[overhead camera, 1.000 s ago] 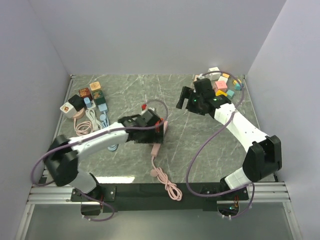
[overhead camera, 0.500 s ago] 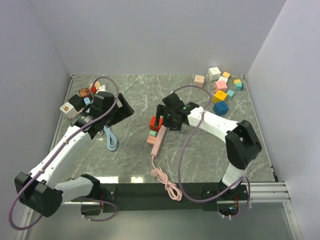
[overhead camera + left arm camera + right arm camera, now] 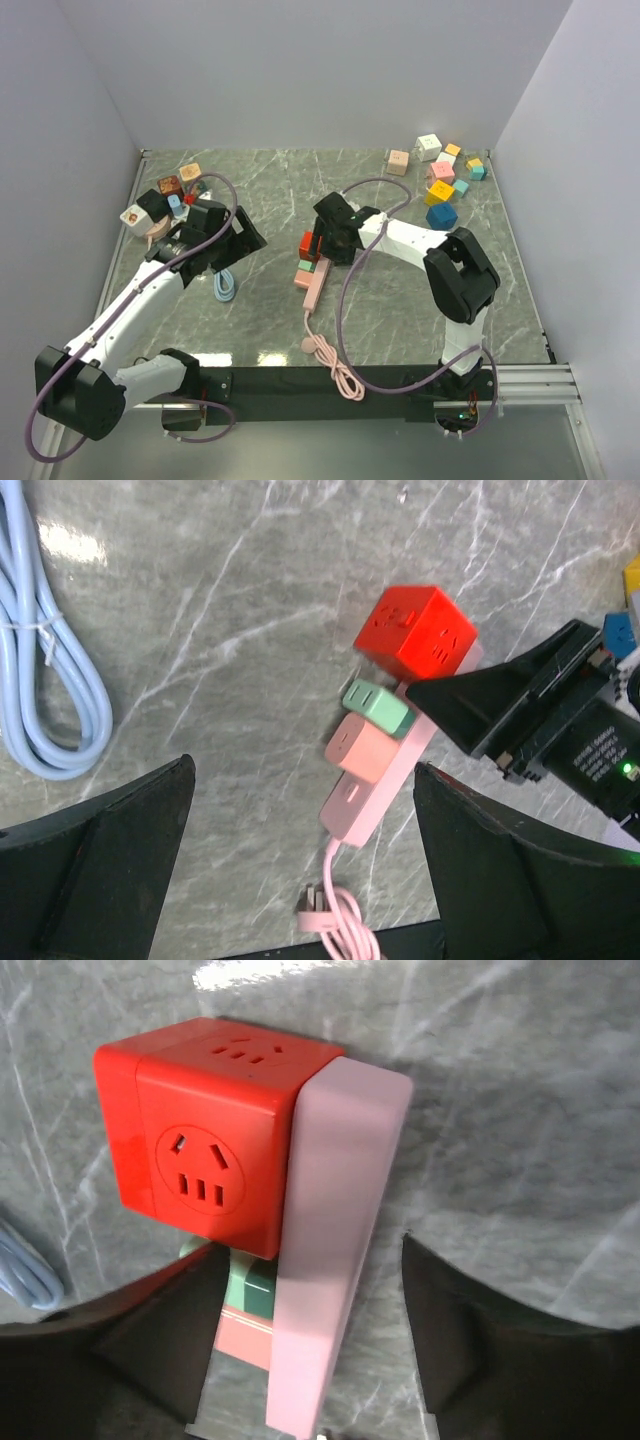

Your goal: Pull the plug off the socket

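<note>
A pink power strip (image 3: 313, 283) lies mid-table with three plugs in it: a red cube (image 3: 308, 243), a green plug (image 3: 377, 707) and a salmon plug (image 3: 358, 748). My right gripper (image 3: 326, 246) straddles the strip's far end beside the red cube (image 3: 200, 1165). In the right wrist view the strip (image 3: 330, 1240) stands between the fingers. The left finger is close to the green plug (image 3: 250, 1285), and a gap shows on the right side. My left gripper (image 3: 240, 235) hangs open, left of the strip (image 3: 385, 780), holding nothing.
A coiled blue cable (image 3: 225, 285) lies under the left arm. Plug adapters and cables cluster at the back left (image 3: 165, 195). Coloured cubes (image 3: 445, 180) sit at the back right. The strip's pink cord (image 3: 335, 365) coils toward the near edge.
The left arm pulled away from the strip to the left. The right arm swung in from the back right onto the strip's far end, and its jaws have narrowed around it.
</note>
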